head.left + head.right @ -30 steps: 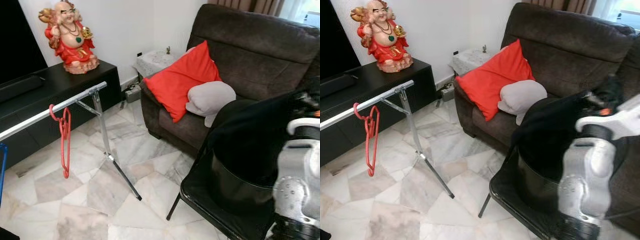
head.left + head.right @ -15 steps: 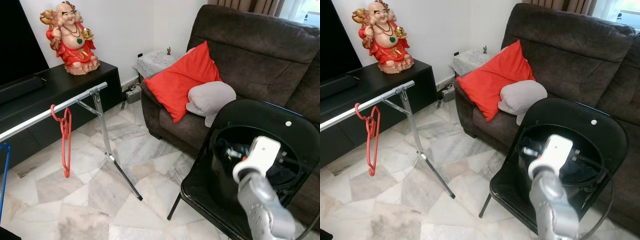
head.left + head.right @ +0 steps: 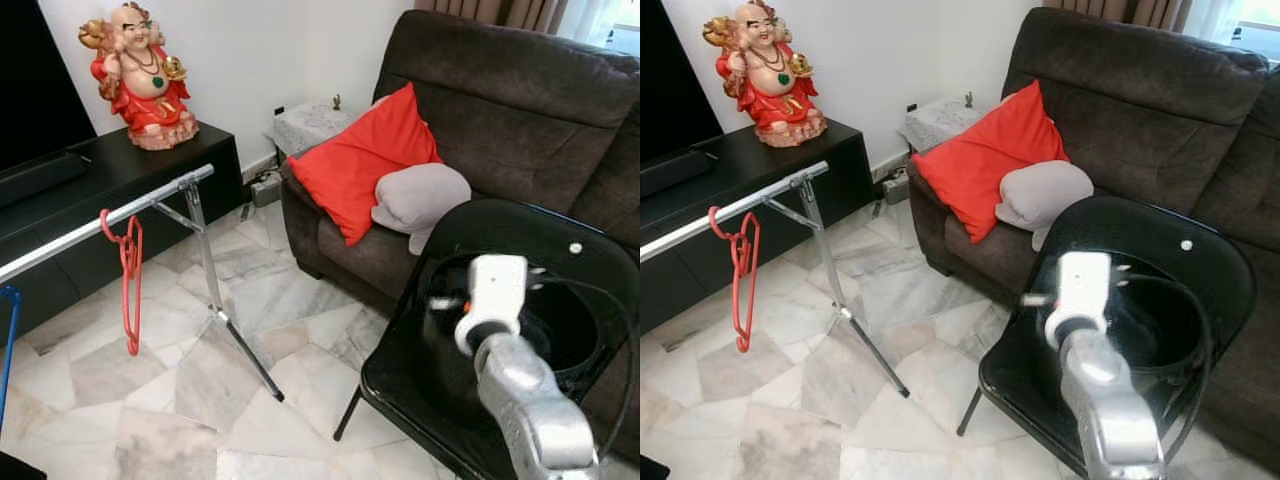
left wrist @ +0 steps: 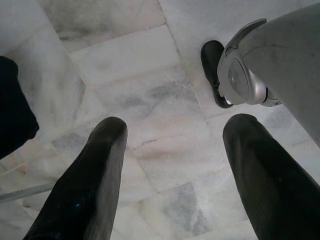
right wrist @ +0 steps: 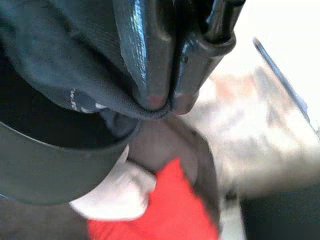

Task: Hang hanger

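A red hanger (image 3: pixel 130 285) hangs by its hook from the silver rail (image 3: pixel 110 215) of a clothes stand at the left. My right arm (image 3: pixel 495 300) reaches over a black bucket (image 3: pixel 565 345) that sits on a black folding chair (image 3: pixel 400 385). In the right wrist view my right gripper (image 5: pixel 166 102) has its fingertips pressed together, pinching a fold of dark cloth (image 5: pixel 65 75) above the bucket rim (image 5: pixel 45 170). My left gripper (image 4: pixel 175 125) hangs open over the marble floor with nothing between its fingers.
A blue hanger (image 3: pixel 6 330) hangs on the rail at the far left. A brown sofa (image 3: pixel 520 110) with a red cushion (image 3: pixel 365 160) and a grey one (image 3: pixel 420 195) stands behind the chair. A black cabinet (image 3: pixel 110 170) carries a red statue (image 3: pixel 145 75).
A second ago the right arm and dark cloth were close to the camera, covering the chair. The arm has since swung down and out over the bucket. The red hanger has not moved.
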### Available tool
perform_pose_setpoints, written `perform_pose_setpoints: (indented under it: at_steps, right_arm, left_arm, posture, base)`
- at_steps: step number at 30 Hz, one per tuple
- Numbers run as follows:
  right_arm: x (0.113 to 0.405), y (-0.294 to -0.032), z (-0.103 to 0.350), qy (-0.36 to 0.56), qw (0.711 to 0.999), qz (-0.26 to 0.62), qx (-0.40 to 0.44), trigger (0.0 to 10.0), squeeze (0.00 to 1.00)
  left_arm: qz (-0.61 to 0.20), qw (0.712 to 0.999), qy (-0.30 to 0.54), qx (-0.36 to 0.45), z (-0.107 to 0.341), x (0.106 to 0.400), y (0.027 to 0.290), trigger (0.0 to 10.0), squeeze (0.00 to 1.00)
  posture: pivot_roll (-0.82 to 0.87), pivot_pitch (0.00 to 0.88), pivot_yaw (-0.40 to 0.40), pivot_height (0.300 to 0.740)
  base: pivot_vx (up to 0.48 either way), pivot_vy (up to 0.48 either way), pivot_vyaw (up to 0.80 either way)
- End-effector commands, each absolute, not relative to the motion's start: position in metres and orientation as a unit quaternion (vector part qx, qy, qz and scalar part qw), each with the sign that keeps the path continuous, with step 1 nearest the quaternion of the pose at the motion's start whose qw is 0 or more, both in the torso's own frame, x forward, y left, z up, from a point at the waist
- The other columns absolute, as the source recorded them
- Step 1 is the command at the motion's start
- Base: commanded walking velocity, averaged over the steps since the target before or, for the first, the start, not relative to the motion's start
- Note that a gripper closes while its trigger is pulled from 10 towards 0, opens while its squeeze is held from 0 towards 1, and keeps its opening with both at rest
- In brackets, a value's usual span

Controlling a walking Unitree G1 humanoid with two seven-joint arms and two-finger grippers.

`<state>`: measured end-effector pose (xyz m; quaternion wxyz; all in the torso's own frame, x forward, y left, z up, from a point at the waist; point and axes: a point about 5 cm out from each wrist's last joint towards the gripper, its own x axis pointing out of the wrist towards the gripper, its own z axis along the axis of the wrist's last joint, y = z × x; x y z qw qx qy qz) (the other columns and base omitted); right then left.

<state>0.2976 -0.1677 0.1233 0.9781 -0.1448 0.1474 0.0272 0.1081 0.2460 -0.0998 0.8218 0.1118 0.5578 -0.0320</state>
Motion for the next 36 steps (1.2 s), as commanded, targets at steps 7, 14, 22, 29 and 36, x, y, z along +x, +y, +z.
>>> perform_pose_setpoints:
  at_steps: [7,14,22,29,36]
  right_arm:
    - [0.293,-0.175,0.110,0.167,0.958,0.019,-0.234,0.0,0.00]
    - [0.295,-0.226,0.181,-0.025,0.973,-0.216,-0.079,0.0,0.00]
    - [0.300,-0.192,0.243,-0.183,0.968,-0.108,-0.135,0.0,0.00]
    - [0.304,-0.187,0.209,-0.104,0.984,-0.109,-0.093,0.0,0.00]
    - [0.306,-0.186,0.175,0.007,0.989,-0.057,-0.139,0.0,0.00]
  left_arm:
    - [-0.039,0.817,0.564,0.118,-0.100,0.104,0.248,10.0,0.00]
    - [-0.040,0.817,0.563,0.119,-0.100,0.105,0.248,10.0,0.00]
    - [-0.040,0.818,0.561,0.122,-0.100,0.105,0.249,10.0,0.00]
    - [-0.038,0.818,0.561,0.119,-0.100,0.105,0.248,10.0,0.00]
    - [-0.038,0.818,0.562,0.120,-0.100,0.104,0.248,10.0,0.00]
  posture:
    - [0.01,0.013,0.023,0.740]
    - [0.00,0.012,0.029,0.740]
    - [0.00,0.009,0.028,0.740]
    - [0.01,0.005,0.025,0.740]
    - [0.00,0.008,0.024,0.740]
  base:
    - [0.000,0.000,0.00]
    - [0.000,0.000,0.00]
    - [0.000,0.000,0.00]
    - [0.000,0.000,0.00]
    - [0.000,0.000,0.00]
